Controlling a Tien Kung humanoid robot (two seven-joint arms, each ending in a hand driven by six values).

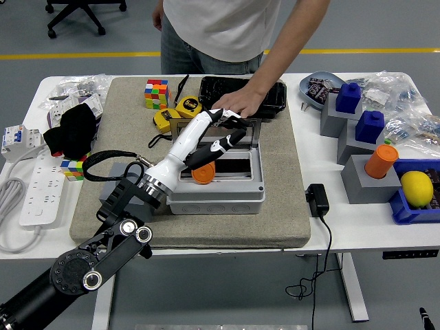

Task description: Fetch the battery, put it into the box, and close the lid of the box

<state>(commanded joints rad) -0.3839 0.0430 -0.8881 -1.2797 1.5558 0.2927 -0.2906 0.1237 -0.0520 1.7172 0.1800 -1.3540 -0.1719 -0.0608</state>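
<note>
A grey box [216,198] sits on the beige mat, with its clear lid [251,141] hinged up at the far side. An orange battery [203,173] lies inside the box at its left. My left hand [227,132] reaches over the box; its black fingers [231,119] curl over the lid's top edge with the thumb under it. A person's hand [237,103] hovers just behind the lid's top edge, close to my fingers. The right arm does not show.
Behind the box lie two yellow tape measures [185,106], a colour cube [156,93] and a black tray [256,95]. A power strip [38,185] lies at the left. A black adapter [317,199], grey blocks, an orange cup [381,160] and a lemon [416,188] stand at the right.
</note>
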